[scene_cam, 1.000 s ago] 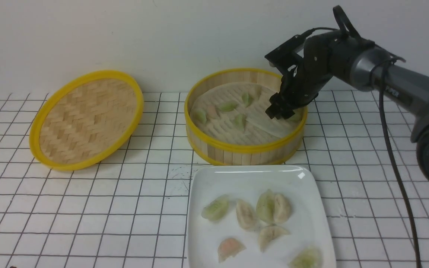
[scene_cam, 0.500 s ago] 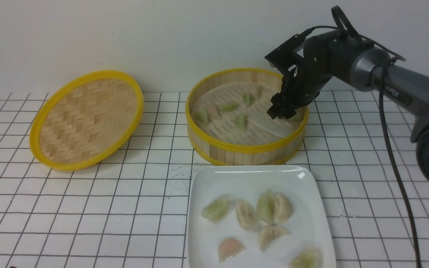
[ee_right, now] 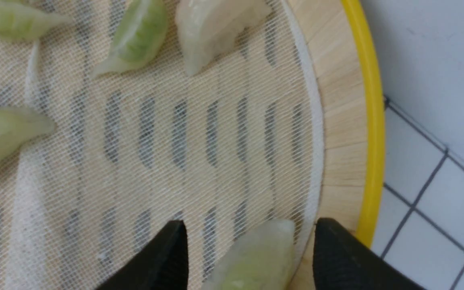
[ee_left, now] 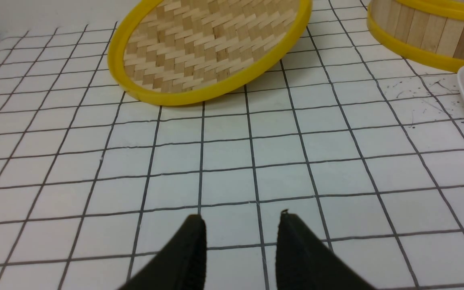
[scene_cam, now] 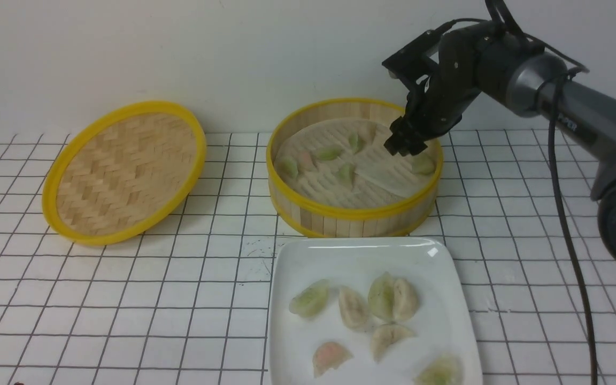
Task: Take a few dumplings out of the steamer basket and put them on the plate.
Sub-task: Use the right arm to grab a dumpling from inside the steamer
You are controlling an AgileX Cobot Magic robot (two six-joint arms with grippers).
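white gridded tabletop (scene_cam: 126,299) against a plain wall, with the steamer basket (scene_cam: 351,215) at the back, its woven lid (scene_cam: 121,171) lying off to the left and the plate (scene_cam: 297,256) just in front of the basket. the right gripper (scene_cam: 401,144) has risen over the last second, from low inside the basket to about rim height at its far right side. its jaws are spread and grasp nothing. the green dumpling (scene_cam: 423,163) it was covering now shows plainly, lying on the liner beside the basket wall. in the right wrist view that dumpling sits between the two fingers with gaps either side, so this pick looks unfinished. several dumplings (scene_cam: 353,307) already rest on the plate and several more remain in the basket. the left gripper (ee_left: 240,219) hangs parted over bare grid, taking no part.
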